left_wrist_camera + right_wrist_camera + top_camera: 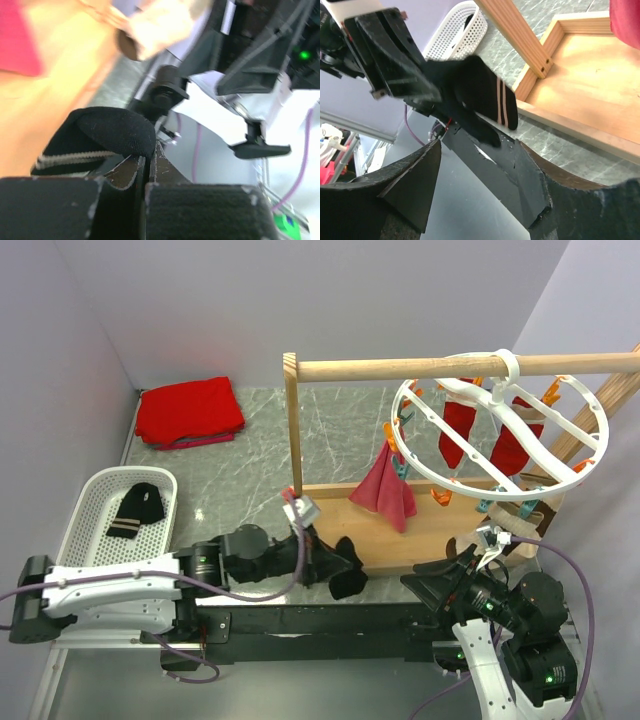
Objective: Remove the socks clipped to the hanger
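Black sock point(348, 573) is off the hanger point(560, 405) now. The left gripper point(320, 556) has it. Its jaws are shut tight on the sock's edge, and the rest of the sock hangs down well above the table, near the base of the wood stand.

The right gripper point(477, 150) is close by, just next to that sock. Its jaws are open wide and it has nothing in them.

One other black sock point(140, 508) lies in the white basket point(90, 502) on the left. So two socks look done, or nearly done. The one in the left gripper is not in the basket yet.

The hanger hangs by its hook from the wood rail point(400, 369) on the right. It still has socks clipped to it. A pink cloth point(385, 492) hangs at the left side of the ring. Two red socks point(457, 432) hang under the middle. A cream sock point(520, 512) hangs at the near side, just above the right arm. I cannot tell if more socks hide behind these.

So I think the job is about a third done. At least three socks still need to come off their pegs. My guess is the held sock goes to the basket first.
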{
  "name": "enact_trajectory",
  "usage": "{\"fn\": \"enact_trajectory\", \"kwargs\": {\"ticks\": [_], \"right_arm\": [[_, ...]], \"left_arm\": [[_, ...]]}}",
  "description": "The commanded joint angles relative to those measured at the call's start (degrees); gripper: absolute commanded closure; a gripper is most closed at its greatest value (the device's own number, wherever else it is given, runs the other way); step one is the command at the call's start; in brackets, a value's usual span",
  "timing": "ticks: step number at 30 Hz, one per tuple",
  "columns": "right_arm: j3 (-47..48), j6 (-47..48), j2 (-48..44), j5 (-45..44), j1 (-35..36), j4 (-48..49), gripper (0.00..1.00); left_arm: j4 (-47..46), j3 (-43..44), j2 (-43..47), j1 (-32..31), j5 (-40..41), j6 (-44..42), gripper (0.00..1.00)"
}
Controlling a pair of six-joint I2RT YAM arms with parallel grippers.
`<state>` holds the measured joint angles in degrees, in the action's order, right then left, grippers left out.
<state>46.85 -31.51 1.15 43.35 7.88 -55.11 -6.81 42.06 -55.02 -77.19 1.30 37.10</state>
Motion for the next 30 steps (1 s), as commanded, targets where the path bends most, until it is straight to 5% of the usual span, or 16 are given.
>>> {"fn": "enact_trajectory", "kwargs": {"ticks": [1, 10, 17, 26, 30], "right_arm": [[0.3, 1.7, 1.5, -0.5, -0.1, 1.0, 0.32], [-0.6, 2.3, 2.4, -0.9, -0.1, 1.8, 0.32], [-1.3, 2.0, 2.4, -1.2, -0.1, 2.2, 0.31], [-0.2, 2.9, 2.7, -1.6, -0.1, 1.0, 0.31], [0.4, 3.6, 2.6, -2.2, -0.1, -0.2, 0.31]], "left_arm": [[10.0, -2.0, 7.2, 4.3, 9.4, 1.4, 0.99], [19.1, -4.2, 17.7, 18.4, 11.6, 3.2, 0.99], [26.3, -0.2, 12.8, 24.6, 20.4, 4.3, 0.99], [35.0, 5.9, 8.4, 42.6, 25.1, 15.9, 0.99], [47.5, 11.0, 8.4, 47.4, 36.6, 22.7, 0.91]]}}
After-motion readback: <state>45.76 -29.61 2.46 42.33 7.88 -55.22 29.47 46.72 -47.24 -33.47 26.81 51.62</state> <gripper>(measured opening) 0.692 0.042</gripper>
